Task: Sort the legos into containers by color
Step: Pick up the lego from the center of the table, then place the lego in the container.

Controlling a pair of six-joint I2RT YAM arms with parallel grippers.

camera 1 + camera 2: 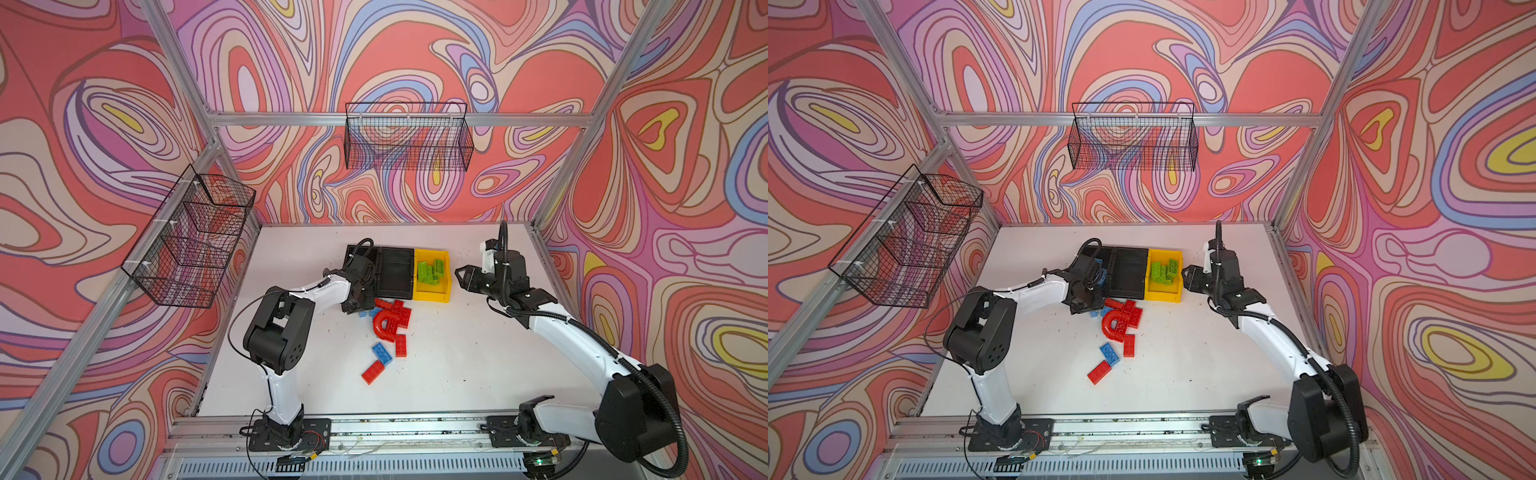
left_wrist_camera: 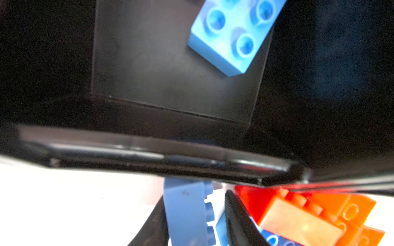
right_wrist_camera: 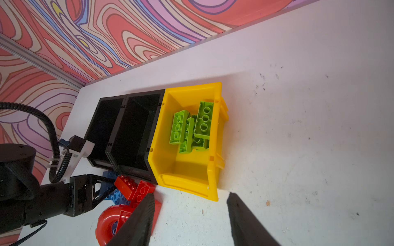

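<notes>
Yellow bin (image 1: 432,296) holds green bricks (image 1: 432,271); end black bin (image 2: 149,149), one blue brick (image 2: 232,36). My left tool (image 2: 195,199) straddles a second blue brick (image 2: 183,210) on the table (image 1: 457,365), grip unclear; right tool (image 3: 190,196) apart.

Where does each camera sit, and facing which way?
Top views: high in front, overlooking the table; left arm, right arm show.
Left wrist: on its arm, looking into a black bin; left end effector straddles a blue brick.
Right wrist: on its arm, facing the yellow bin; right end effector open.
Shared: top and right-wrist views show green bricks.
</notes>
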